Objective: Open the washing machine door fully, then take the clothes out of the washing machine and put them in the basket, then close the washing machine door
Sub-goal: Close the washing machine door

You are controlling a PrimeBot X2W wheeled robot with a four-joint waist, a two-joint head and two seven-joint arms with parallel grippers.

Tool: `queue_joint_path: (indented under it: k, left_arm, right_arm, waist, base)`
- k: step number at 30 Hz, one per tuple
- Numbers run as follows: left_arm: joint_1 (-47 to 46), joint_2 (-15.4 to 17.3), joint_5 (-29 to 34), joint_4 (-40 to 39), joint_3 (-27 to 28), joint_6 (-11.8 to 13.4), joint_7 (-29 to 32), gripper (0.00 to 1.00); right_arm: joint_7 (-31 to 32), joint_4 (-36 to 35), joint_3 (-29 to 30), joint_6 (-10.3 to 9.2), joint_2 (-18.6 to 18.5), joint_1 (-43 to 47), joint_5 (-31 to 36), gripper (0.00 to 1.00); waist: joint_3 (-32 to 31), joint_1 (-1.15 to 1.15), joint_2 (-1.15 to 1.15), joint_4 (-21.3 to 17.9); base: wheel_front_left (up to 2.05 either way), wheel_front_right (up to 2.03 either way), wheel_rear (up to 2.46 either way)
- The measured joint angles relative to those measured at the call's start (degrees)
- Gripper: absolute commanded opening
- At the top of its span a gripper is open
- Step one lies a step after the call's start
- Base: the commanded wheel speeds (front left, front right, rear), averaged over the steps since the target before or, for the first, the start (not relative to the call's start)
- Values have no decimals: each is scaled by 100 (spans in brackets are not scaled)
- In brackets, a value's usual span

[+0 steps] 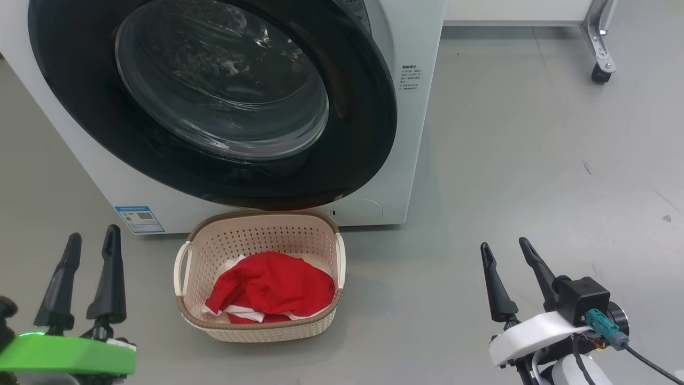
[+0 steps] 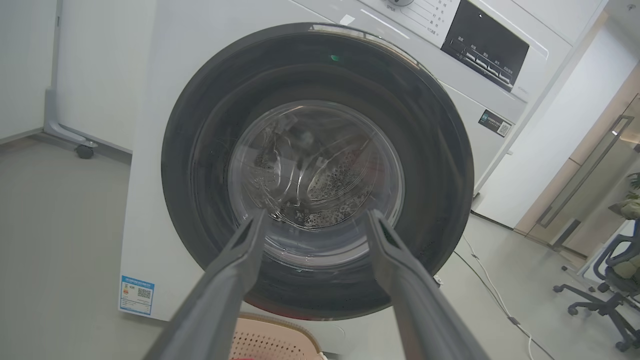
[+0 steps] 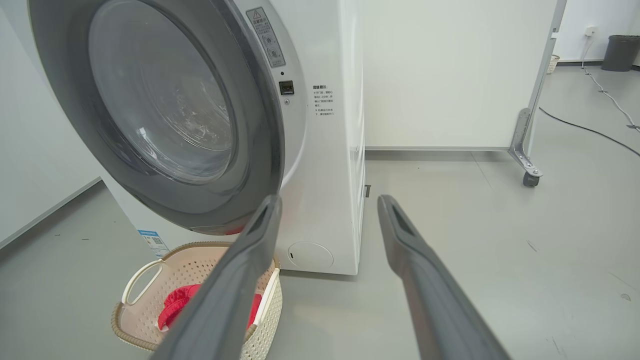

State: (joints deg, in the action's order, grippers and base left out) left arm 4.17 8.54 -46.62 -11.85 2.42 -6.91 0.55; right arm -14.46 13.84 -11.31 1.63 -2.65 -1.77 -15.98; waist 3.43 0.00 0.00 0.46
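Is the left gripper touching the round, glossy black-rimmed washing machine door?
Apart. Head view: left gripper sits low, grey floor between it and the washing machine door.

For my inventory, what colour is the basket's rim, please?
Brown, woven-look rim, clearest in head view.

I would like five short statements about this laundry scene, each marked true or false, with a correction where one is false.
1. The red clothes lie in the cream perforated plastic basket. True.
2. The round black-rimmed glass door stands wide open. False: it covers the drum opening of the white washing machine.
3. The right end effector grips red fabric. False: it is open and empty.
4. The basket stands on the grey floor before the machine. True.
5. The left end effector is open. True.
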Motion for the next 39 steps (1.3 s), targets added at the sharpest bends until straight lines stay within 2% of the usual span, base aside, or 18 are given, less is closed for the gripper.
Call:
queue_joint_path:
  k: [5, 9, 16, 24, 39]
  left_arm:
    - [271, 103, 1084, 67, -186, 35, -411, 100]
    - [513, 122, 1630, 207, -355, 346, -503, 100]
    - [754, 136, 2414, 326, -761, 683, -648, 100]
    - [941, 10, 2684, 584, -1024, 968, -727, 100]
    - [1002, -197, 2809, 790, -1163, 1123, -879, 100]
  right_arm:
    - [0, -4, -2, 0, 3, 40, 57, 100]
    - [0, -5, -2, -9, 8, 184, 58, 100]
    - [0, -7, 44, -36, 10, 461, 58, 100]
    - [0, -7, 54, -76, 13, 558, 101, 100]
    - [0, -8, 66, -78, 16, 670, 109, 100]
  waist:
    - [-160, 0, 0, -24]
    - [-270, 0, 0, -64]
    - [-354, 0, 0, -109]
    - [-412, 0, 0, -140]
    - [-463, 0, 0, -113]
  base:
    - [0, 0, 0]
    - [0, 0, 0]
    - [0, 0, 0]
    - [0, 0, 0]
    - [0, 0, 0]
